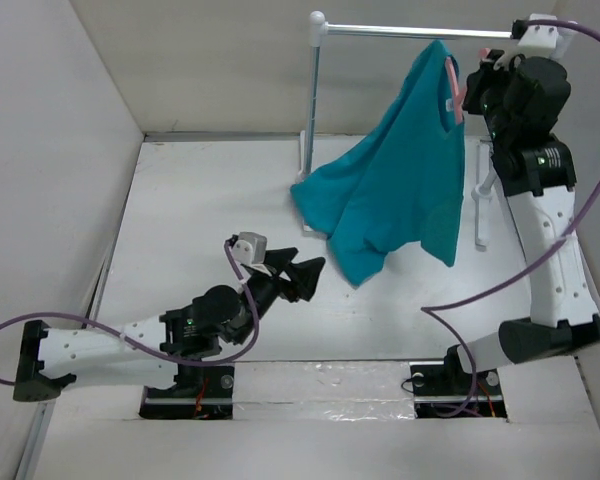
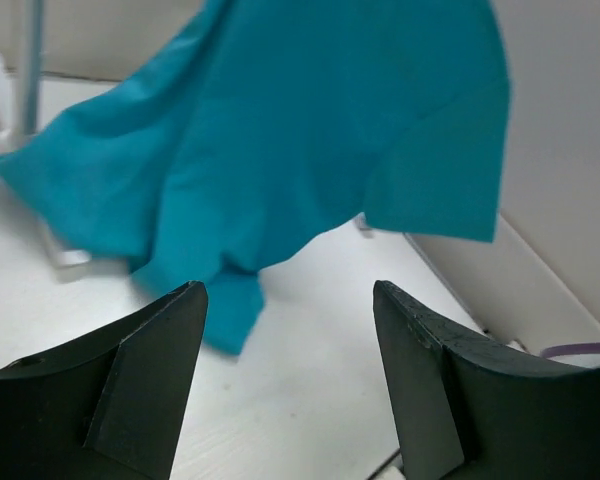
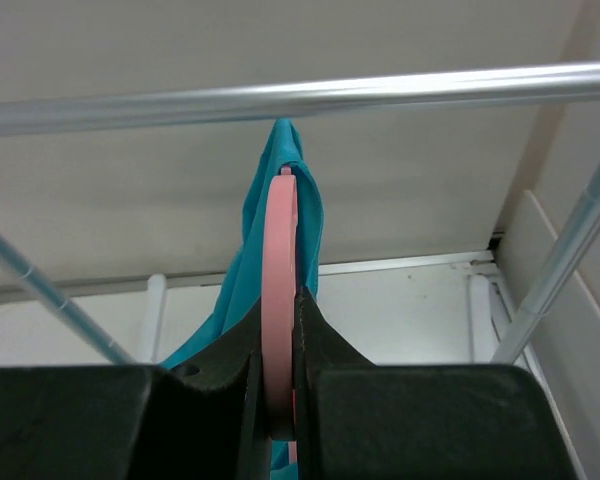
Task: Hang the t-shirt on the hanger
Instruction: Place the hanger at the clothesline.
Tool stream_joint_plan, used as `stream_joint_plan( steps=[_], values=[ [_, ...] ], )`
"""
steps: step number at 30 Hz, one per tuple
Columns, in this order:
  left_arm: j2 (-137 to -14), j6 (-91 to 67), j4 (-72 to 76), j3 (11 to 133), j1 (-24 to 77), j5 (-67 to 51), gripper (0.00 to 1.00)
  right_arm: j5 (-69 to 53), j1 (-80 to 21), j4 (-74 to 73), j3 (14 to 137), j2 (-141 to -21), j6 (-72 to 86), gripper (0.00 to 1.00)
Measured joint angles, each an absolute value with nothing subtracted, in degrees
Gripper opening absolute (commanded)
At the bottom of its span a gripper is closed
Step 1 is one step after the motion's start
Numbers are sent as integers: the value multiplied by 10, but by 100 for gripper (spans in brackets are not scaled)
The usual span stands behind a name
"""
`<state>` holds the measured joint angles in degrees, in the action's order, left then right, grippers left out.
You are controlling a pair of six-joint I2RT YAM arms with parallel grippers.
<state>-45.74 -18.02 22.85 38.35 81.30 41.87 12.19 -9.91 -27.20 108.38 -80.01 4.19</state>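
Right gripper [image 3: 277, 335] pinches the hanger [image 3: 278, 240] edge-on, just under the rail [image 3: 430, 85]. T-shirt [image 1: 400, 190] hangs draped from the hanger, bunched and lopsided. Its lower folds reach down near the table [image 1: 200, 220]; I cannot tell whether they touch it. Left gripper [image 2: 290, 380] is part open and empty, well above the table. The hem lies just ahead of it, clear of both fingers.

My judgement: the shirt is not seated squarely yet. To do this well, I hold the hanger firm and level with the right, take the loose hem with the left, and draw the cloth down evenly without pulling the hanger from the pinch.
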Motion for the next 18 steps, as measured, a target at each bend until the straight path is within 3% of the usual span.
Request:
stream_joint_plan(
  steps=[10, 18],
  values=[
    [-400, -196, 199, 285, 768, 431, 62, 161, -42, -328, 1288, -962, 19, 0],
    [-407, -200, 213, 276, 767, 418, 62, 147, 51, -332, 1332, -1011, 2, 0]
  ],
)
